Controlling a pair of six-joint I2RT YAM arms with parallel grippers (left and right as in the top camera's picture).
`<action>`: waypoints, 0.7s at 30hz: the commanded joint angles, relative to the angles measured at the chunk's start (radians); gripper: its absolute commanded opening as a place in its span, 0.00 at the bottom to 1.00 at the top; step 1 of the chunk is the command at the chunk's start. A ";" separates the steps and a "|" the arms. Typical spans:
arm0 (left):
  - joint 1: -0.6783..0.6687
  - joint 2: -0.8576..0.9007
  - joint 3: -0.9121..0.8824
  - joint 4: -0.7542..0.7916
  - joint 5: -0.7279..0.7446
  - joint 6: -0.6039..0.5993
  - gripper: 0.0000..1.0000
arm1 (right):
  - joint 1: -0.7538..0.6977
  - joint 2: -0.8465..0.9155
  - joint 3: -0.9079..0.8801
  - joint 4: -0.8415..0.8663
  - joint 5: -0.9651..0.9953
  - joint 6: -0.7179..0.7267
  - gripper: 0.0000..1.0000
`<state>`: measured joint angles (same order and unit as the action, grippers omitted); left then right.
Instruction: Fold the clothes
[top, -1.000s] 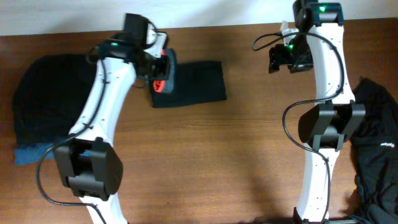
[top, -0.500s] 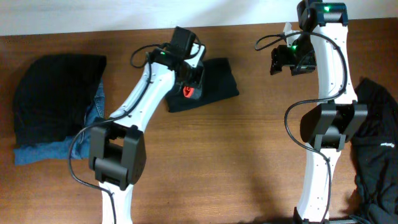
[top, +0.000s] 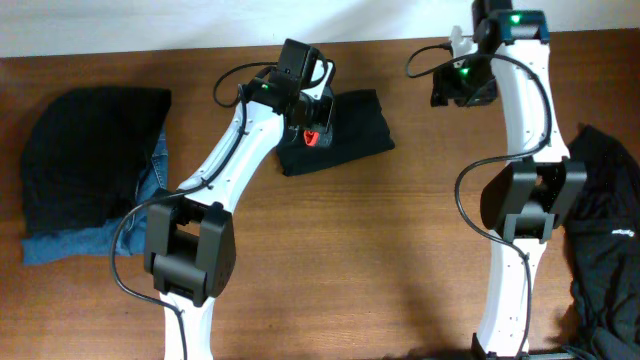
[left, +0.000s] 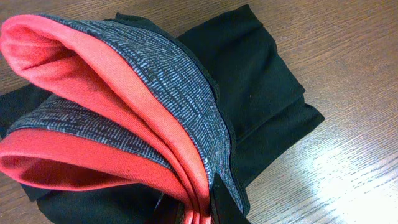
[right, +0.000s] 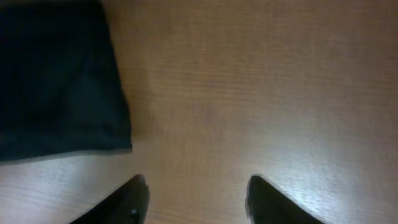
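Note:
The folded black leggings (top: 352, 125) lie at the back middle of the table. My left gripper (top: 312, 130) is shut on their bunched waistband. The left wrist view shows this waistband (left: 146, 78) as grey-speckled with a coral-red lining, pinched between the jaws of the left gripper (left: 202, 210). The black legs (left: 264, 81) are folded beyond it. My right gripper (top: 455, 85) hovers at the back right, open and empty. In its wrist view the right gripper (right: 196, 190) hangs over bare wood, with a black cloth edge (right: 56, 81) at the upper left.
A heap of black clothes (top: 90, 150) lies on blue denim (top: 55, 247) at the far left. Another black garment with small white lettering (top: 608, 235) lies crumpled at the right edge.
My left arm has swung right, dragging the folded leggings by the waistband towards the table's middle. The right gripper's jaws have narrowed somewhat but remain apart.

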<state>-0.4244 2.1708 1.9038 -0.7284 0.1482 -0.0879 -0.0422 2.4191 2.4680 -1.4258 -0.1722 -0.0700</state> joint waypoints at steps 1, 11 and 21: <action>-0.001 -0.009 0.014 0.003 0.001 -0.009 0.07 | 0.045 0.015 -0.113 0.112 -0.012 0.000 0.47; -0.002 -0.009 0.014 0.003 0.006 -0.011 0.09 | 0.136 0.018 -0.409 0.526 -0.012 0.000 0.42; -0.035 0.021 0.014 0.014 0.031 -0.024 0.12 | 0.203 0.028 -0.449 0.583 -0.012 0.000 0.42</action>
<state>-0.4320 2.1712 1.9038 -0.7227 0.1532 -0.1020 0.1436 2.4363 2.0266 -0.8471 -0.1757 -0.0719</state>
